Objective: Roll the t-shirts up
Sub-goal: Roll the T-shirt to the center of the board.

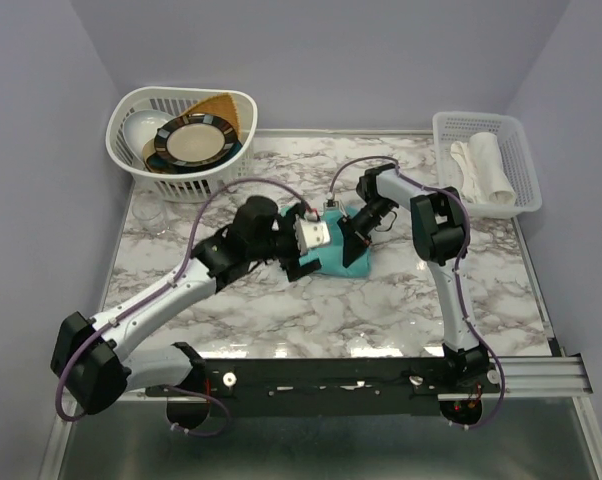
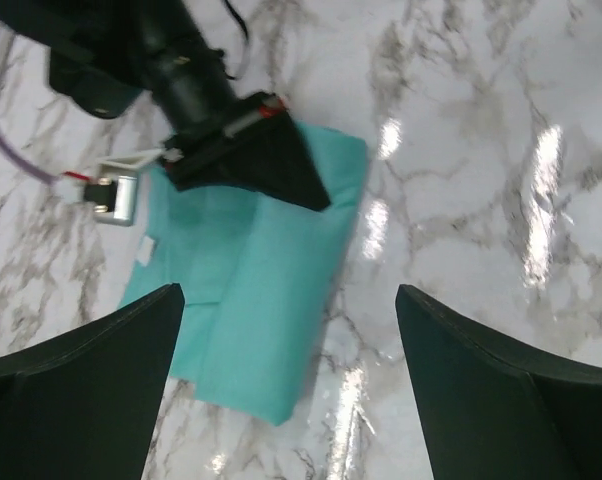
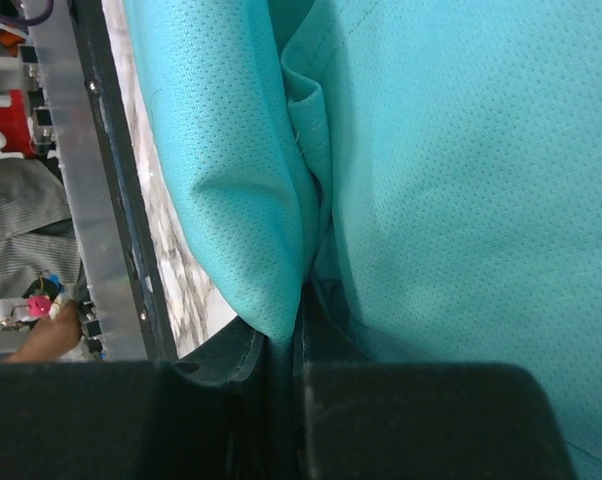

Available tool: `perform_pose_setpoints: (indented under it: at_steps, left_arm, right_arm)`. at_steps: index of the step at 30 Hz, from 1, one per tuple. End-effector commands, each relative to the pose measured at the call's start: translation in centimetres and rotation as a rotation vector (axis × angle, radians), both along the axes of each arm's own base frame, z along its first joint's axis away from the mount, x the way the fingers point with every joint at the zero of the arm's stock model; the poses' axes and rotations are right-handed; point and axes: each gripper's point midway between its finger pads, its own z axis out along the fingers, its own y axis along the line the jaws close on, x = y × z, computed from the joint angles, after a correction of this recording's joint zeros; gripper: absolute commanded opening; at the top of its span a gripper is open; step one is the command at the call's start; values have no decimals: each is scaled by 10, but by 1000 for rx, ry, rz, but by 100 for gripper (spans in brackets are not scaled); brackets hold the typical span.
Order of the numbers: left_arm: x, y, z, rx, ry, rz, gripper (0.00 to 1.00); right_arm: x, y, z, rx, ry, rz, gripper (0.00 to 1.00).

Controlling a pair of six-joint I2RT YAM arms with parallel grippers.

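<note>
The teal-green t-shirt (image 1: 344,264) lies folded into a compact rectangle on the marble table near the middle. In the left wrist view it (image 2: 256,300) lies flat, with one end under the right gripper (image 2: 251,165). My right gripper (image 1: 354,240) is shut on a fold of the t-shirt, and the fabric (image 3: 431,170) fills its wrist view, pinched between the fingers (image 3: 296,345). My left gripper (image 1: 319,246) is open and empty, well above the shirt's left side. Its fingers (image 2: 81,390) straddle the shirt's near corner and bare table.
A white laundry basket (image 1: 181,180) with dinner plates (image 1: 191,143) stands at the back left. A clear glass (image 1: 149,212) stands in front of it. A white tray basket (image 1: 521,170) holding a rolled white cloth (image 1: 483,165) is at the back right.
</note>
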Motion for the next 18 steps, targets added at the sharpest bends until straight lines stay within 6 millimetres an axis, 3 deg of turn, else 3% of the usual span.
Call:
perform_pose_setpoints:
  at_steps: [1,3,7,9,18]
  left_arm:
    - [-21,4,-48,106,-255,-66,94]
    - [-31,10,-77,136,-292,-125,88]
    - [-29,15,-104,205,-347,-146,87]
    - [-22,13,-104,201,-387,-131,89]
    - [-17,16,-148,340,-387,-203,90]
  right_arm:
    - [-15,-12,-7,-82,120,11,12]
    - [-14,-12,-9,-88,125,8,13]
    - [-13,-12,-11,-105,141,-4,14]
    - [-13,-11,-10,-100,137,-3,14]
    - [-13,-12,-10,-94,131,3,15]
